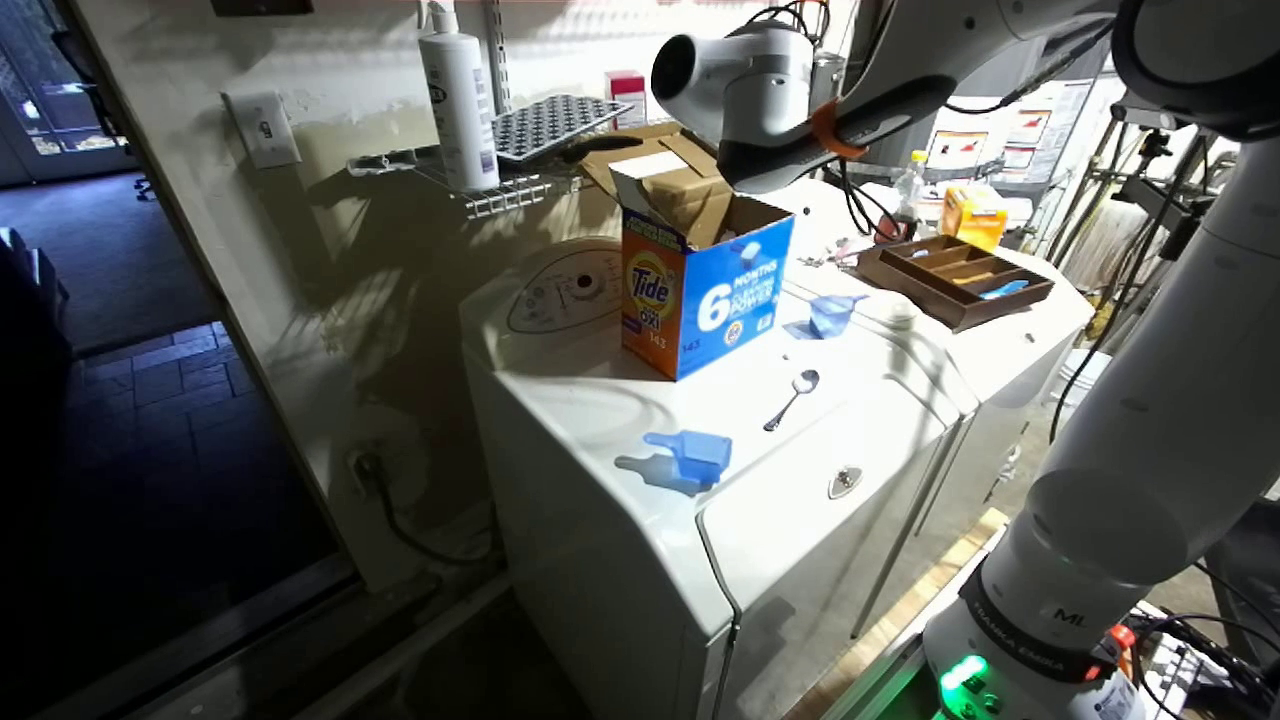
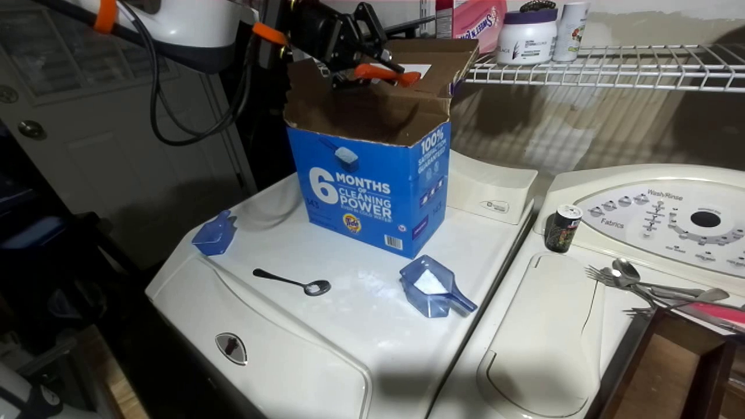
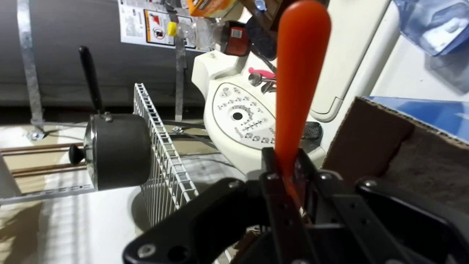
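My gripper (image 2: 381,67) is shut on an orange utensil (image 2: 372,73), whose smooth rounded end (image 3: 302,55) sticks out past the fingertips in the wrist view. What lies at its far end is hidden between the fingers. The gripper hangs over the open top of a blue and orange Tide box (image 2: 361,186), with the brown cardboard flap (image 3: 366,146) to its right in the wrist view. On the white machine top lie a blue scoop (image 2: 433,291) containing white powder, a second blue scoop (image 2: 214,235) and a metal spoon (image 2: 291,282). The arm hides the gripper in an exterior view.
A white wire shelf (image 2: 611,67) with jars runs along the wall behind the box; a lidded pot (image 3: 117,146) sits on shelving. A dark can (image 2: 563,228), loose cutlery (image 2: 640,285) and a brown divided tray (image 1: 955,280) are on the neighbouring machine.
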You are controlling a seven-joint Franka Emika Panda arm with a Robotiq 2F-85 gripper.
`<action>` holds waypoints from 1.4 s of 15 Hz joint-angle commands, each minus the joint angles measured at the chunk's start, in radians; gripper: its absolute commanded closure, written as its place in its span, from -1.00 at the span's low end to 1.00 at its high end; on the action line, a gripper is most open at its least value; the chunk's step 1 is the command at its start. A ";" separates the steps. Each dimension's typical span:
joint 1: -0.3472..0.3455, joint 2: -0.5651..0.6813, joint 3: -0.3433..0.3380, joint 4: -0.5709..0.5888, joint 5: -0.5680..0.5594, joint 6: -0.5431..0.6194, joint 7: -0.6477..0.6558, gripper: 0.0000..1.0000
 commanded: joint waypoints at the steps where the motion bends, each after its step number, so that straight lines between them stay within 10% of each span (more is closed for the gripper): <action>1: -0.017 -0.065 -0.018 -0.041 0.119 0.048 0.082 0.93; 14: -0.085 -0.231 -0.079 -0.309 0.153 0.399 0.552 0.93; 21: -0.115 -0.288 -0.073 -0.431 0.172 0.346 0.763 0.93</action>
